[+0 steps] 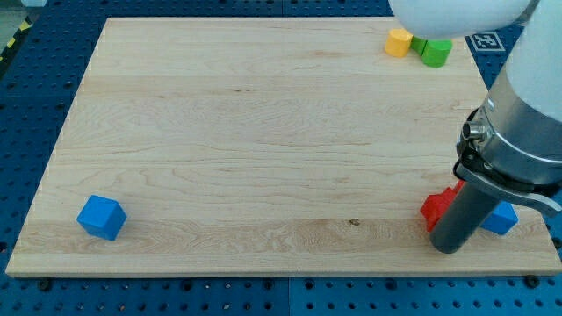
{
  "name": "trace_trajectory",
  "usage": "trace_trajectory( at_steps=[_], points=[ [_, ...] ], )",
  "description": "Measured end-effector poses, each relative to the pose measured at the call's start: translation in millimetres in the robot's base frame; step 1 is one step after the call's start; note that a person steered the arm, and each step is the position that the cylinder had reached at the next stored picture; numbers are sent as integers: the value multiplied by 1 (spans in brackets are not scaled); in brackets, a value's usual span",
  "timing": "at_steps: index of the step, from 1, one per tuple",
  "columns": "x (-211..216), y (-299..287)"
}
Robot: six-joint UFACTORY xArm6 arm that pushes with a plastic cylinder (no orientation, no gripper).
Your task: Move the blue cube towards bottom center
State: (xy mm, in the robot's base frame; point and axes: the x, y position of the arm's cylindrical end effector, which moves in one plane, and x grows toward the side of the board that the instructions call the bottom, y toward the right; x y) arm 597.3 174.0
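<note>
The blue cube sits near the bottom left corner of the wooden board. My tip is at the bottom right of the board, far to the right of the blue cube. The tip stands between a red block and another blue block, and the rod partly hides both.
A yellow block and a green block lie at the top right, with the arm's white body above them. The board's bottom edge is just past my tip. A blue pegboard table surrounds the board.
</note>
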Motion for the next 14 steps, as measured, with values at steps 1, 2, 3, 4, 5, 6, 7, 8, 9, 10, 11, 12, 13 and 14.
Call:
trace_trajectory(
  at_steps=[1,2,3,4,5,6,7,8,9,10,11,12,13,14],
  points=[
    [5,-2],
    [11,-12],
    [17,-62],
    [8,-113],
    [4,-158],
    [4,-202],
    [4,-252],
    [5,-304],
    [11,-364],
    [21,-396],
    [13,-405],
    [-41,-404],
    [-56,-403],
    [-48,-397]
  ],
)
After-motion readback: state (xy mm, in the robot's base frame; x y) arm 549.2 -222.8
